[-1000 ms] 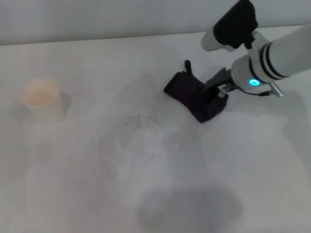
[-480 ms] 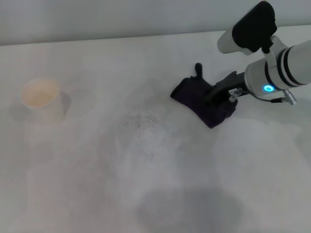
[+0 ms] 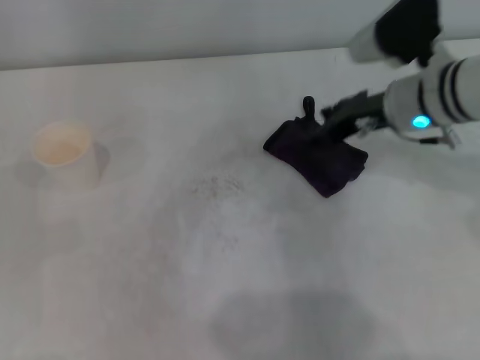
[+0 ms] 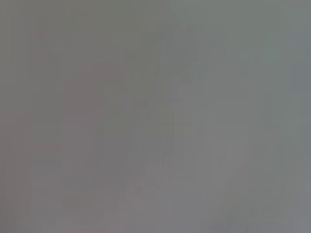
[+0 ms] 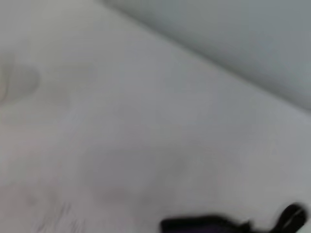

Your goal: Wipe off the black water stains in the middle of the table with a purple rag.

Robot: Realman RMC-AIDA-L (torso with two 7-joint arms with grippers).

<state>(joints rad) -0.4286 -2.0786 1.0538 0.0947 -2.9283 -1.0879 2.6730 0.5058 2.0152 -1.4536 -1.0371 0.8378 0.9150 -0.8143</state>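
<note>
The purple rag (image 3: 316,156) lies crumpled on the table (image 3: 225,285), right of the middle, its loop tab toward the far edge. It looks soft, light and floppy, best pinched at a thick fold. The right gripper (image 3: 335,120) hovers at its far edge; I cannot tell how its jaws stand.

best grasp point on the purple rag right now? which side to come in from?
Grip the purple rag at its raised, bunched far-right edge, coming from the robot's right. The right gripper already sits at that edge, and the rag's left and near parts lie flat on the table, giving little to pinch. The loop tab standing at the far corner is a thinner alternative.
</note>
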